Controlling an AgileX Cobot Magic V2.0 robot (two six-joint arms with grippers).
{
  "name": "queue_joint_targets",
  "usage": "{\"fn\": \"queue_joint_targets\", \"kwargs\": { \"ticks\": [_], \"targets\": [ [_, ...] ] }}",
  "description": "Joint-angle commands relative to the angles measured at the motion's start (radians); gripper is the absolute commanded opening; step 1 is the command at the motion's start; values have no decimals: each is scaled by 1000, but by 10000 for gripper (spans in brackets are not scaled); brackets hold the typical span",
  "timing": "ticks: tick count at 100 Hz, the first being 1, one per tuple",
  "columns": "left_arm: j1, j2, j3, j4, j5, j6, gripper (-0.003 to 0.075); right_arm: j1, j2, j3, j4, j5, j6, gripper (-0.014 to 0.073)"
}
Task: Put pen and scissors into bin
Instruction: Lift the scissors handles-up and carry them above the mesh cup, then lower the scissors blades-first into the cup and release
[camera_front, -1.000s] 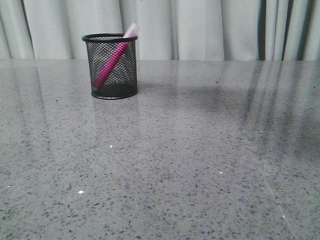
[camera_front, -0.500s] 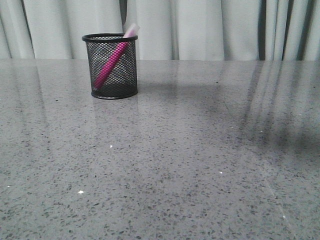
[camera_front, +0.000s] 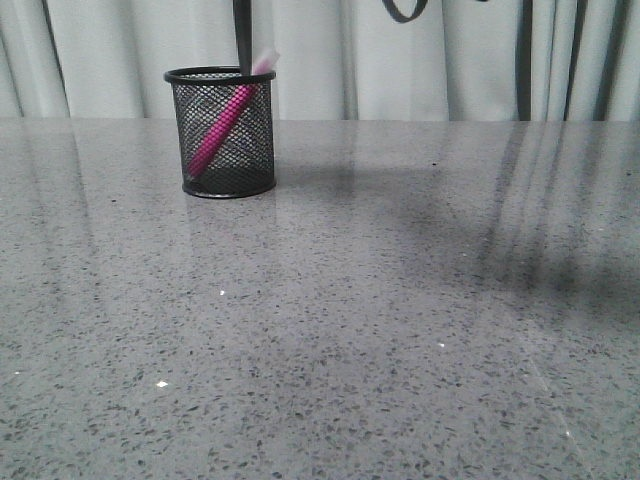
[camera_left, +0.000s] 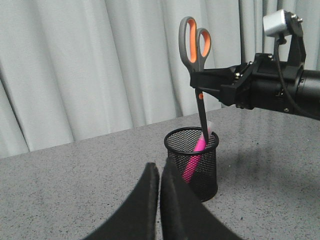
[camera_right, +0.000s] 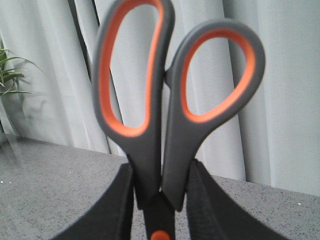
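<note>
The black mesh bin (camera_front: 220, 132) stands on the table at the far left. The pink pen (camera_front: 222, 125) leans inside it with its whitish cap above the rim. My right gripper (camera_left: 200, 80) is shut on the scissors (camera_left: 195, 42) just below the handles and holds them upright, handles up, above the bin (camera_left: 192, 162). The blade tip reaches the bin's mouth beside the pen (camera_left: 194, 159). In the front view only the dark blade (camera_front: 241, 35) shows above the rim. The right wrist view shows the orange-lined handles (camera_right: 150, 150) between my fingers. My left gripper (camera_left: 160, 172) is shut and empty, away from the bin.
Grey speckled table (camera_front: 400, 320) with pale curtains (camera_front: 120, 50) behind. A dark loop (camera_front: 403, 10), which I cannot identify, hangs at the top edge of the front view. The right arm and its camera (camera_left: 280, 85) stretch over the table beside the bin.
The scissors blade has come down into the front view above the bin, and a dark loop has appeared at the top edge. Bin and pen have not moved.
</note>
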Motion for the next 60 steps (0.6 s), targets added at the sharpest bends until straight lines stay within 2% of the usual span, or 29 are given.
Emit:
{"fn": "queue_joint_targets", "kwargs": {
  "ticks": [1, 40, 60],
  "targets": [
    [1, 7, -27, -34, -27, -5, -22, -1, -36, -30, -35, -128, -6, -71],
    [1, 7, -27, -34, -27, -5, -22, -1, 0, -29, -40, -155, -6, -71],
    [1, 7, -27, -34, -27, -5, -22, 18, -2, 37, -49, -255, -6, -71]
  ]
}}
